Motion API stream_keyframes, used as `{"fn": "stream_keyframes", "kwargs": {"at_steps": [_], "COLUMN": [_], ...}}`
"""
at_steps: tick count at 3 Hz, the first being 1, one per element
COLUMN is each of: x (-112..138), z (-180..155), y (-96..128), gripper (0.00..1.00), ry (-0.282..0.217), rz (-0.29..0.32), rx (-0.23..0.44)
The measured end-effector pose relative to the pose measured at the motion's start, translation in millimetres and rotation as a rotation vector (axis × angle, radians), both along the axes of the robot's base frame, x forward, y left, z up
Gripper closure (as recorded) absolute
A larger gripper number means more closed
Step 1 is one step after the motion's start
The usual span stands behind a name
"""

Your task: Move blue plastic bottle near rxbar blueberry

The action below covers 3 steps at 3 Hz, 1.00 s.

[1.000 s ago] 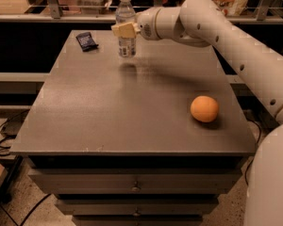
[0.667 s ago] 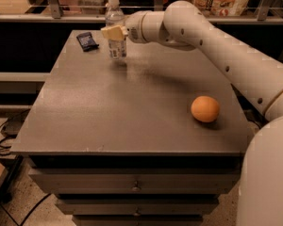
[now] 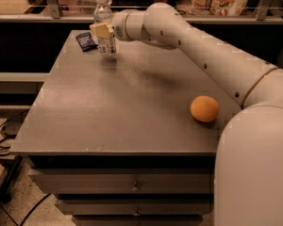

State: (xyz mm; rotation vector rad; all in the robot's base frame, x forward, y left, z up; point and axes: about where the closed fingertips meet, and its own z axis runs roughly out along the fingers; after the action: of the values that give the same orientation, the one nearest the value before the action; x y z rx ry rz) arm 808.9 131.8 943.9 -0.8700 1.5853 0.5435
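The blue plastic bottle [image 3: 104,25] is clear with a white cap and a pale label. It stands upright at the far left of the grey table [image 3: 122,107]. My gripper [image 3: 103,32] is shut on the bottle's middle, reaching in from the right. The rxbar blueberry [image 3: 86,41], a small flat dark navy wrapper, lies on the table just left of the bottle, a short gap away.
A round orange [image 3: 204,108] sits near the table's right edge, close to my arm's base. Drawers are below the table front. A railing and shelves run behind the far edge. Cables lie on the floor at left.
My gripper has carried the bottle leftward along the far side of the table, ending close beside the navy wrapper. The orange has not moved.
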Motion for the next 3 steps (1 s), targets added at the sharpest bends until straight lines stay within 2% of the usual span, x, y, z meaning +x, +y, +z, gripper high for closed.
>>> {"fn": "stream_keyframes", "kwargs": {"at_steps": [1, 2, 3], "x": [18, 37, 53], "z": [-1, -5, -10], "y": [5, 3, -4], "gripper": [1.0, 0.88, 0.64], "ry": [-0.005, 0.015, 0.04], "rz": [-0.036, -0.064, -0.09], "rx": [-0.001, 0.007, 0.001]}}
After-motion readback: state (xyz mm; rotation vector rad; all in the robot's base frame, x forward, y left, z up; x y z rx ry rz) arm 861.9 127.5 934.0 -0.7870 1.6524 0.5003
